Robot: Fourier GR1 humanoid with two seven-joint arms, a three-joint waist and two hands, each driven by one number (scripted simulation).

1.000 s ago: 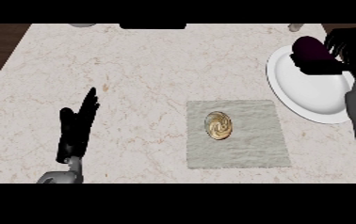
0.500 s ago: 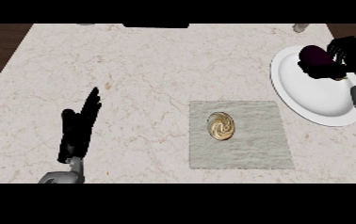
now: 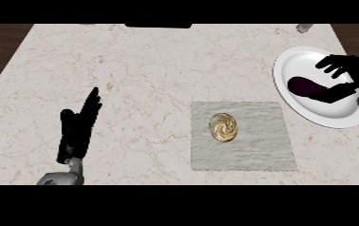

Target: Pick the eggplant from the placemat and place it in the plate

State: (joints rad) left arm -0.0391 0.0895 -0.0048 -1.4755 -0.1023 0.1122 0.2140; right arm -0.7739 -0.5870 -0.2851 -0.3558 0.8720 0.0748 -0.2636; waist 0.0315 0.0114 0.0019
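Eggplant (image 3: 308, 88) lying in plate (image 3: 294, 63) at right edge of surface (image 3: 154, 78). Right hand (image 3: 341, 68) over plate, fingers spread apart above eggplant. Left hand (image 3: 79, 127) resting lower left, fingers straight. Placemat (image 3: 259, 154) with round pastry (image 3: 223, 127).

Counter (image 3: 154, 78) btwn left hand (image 3: 77, 130) & placemat (image 3: 242, 137) open; round item (image 3: 223, 127), maybe pastry, on mat.
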